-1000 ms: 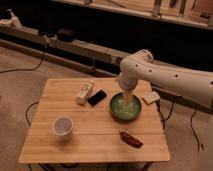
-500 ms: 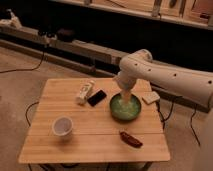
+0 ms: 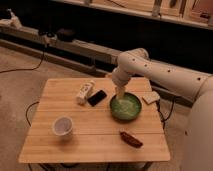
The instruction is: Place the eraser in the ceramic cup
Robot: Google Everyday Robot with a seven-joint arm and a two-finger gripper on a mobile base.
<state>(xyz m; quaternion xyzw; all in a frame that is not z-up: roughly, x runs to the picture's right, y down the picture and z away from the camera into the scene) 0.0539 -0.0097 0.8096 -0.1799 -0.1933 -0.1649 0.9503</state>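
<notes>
The eraser (image 3: pixel 97 97), a flat black slab, lies on the wooden table (image 3: pixel 90 135) near the middle, just right of a white oblong bottle-like item (image 3: pixel 84 92). The ceramic cup (image 3: pixel 62 127), small, round and white, stands upright at the front left of the table. My gripper (image 3: pixel 120 93) hangs from the white arm (image 3: pixel 150 67) over the left rim of the wide green bowl (image 3: pixel 126 106), to the right of the eraser and apart from it. Nothing shows in it.
A dark brown oblong piece (image 3: pixel 131 139) lies near the front right of the table. A pale flat item (image 3: pixel 151 97) sits at the right edge behind the bowl. Cables run on the floor; a dark shelf unit stands behind the table.
The arm and gripper have shifted slightly left, toward the bowl's left rim. The eraser, cup and other items have not moved.
</notes>
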